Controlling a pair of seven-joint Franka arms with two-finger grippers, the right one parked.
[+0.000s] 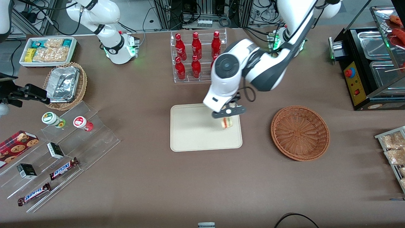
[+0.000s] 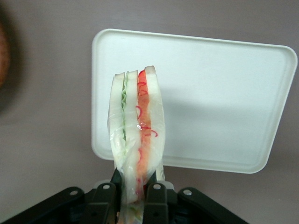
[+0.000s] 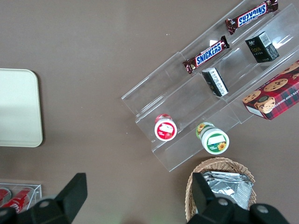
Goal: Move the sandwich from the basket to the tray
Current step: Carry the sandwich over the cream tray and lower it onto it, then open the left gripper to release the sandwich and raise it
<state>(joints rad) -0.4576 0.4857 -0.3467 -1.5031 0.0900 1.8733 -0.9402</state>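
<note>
My gripper (image 1: 228, 116) (image 2: 135, 186) is shut on the sandwich (image 1: 227, 122) (image 2: 137, 135), a clear-wrapped wedge of white bread with green and red-orange layers. The wedge hangs well above the cream tray (image 1: 193, 129) (image 2: 219, 93), over the tray's edge nearest the basket. The reddish-brown wicker basket (image 1: 300, 132) stands beside the tray toward the working arm's end and holds nothing that I can see.
A clear rack of red bottles (image 1: 196, 53) stands farther from the front camera than the tray. A stepped clear shelf with snack bars and cups (image 1: 60, 148) and a tan basket of foil trays (image 1: 66, 84) lie toward the parked arm's end. A black warmer (image 1: 370, 63) stands past the basket.
</note>
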